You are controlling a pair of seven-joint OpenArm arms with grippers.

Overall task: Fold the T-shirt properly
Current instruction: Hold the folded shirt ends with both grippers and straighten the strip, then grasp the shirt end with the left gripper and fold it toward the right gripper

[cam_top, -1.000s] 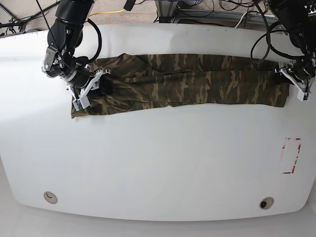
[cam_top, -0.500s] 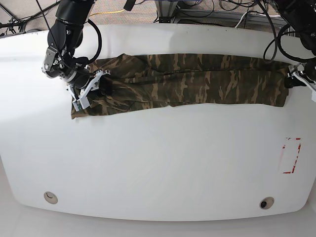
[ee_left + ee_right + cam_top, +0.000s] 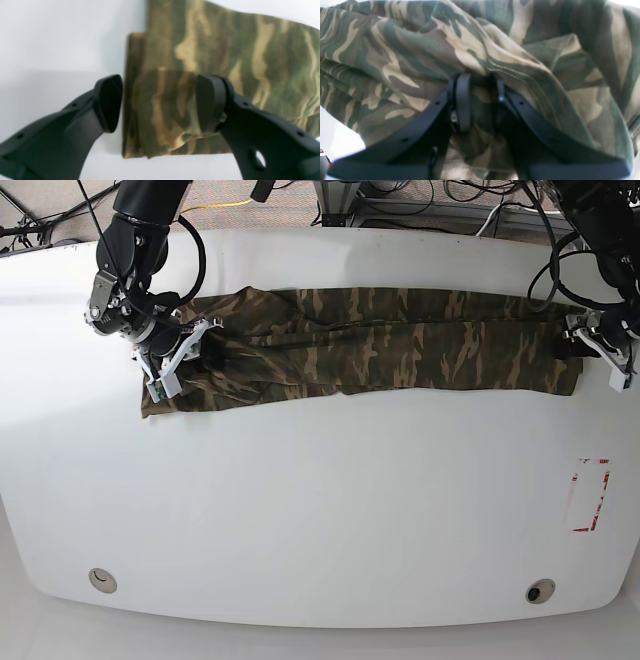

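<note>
Left end effector [image 3: 158, 102] spread wide; right end effector [image 3: 480, 100] pinched nearly closed.

White rounded table [image 3: 320, 510], glossy under bright even light, round fitting [image 3: 101, 580] near front left corner, another [image 3: 540, 591] near front right, red-and-white marking [image 3: 589, 495] by right edge, black and yellow cables [image 3: 420, 200] beyond far edge
</note>
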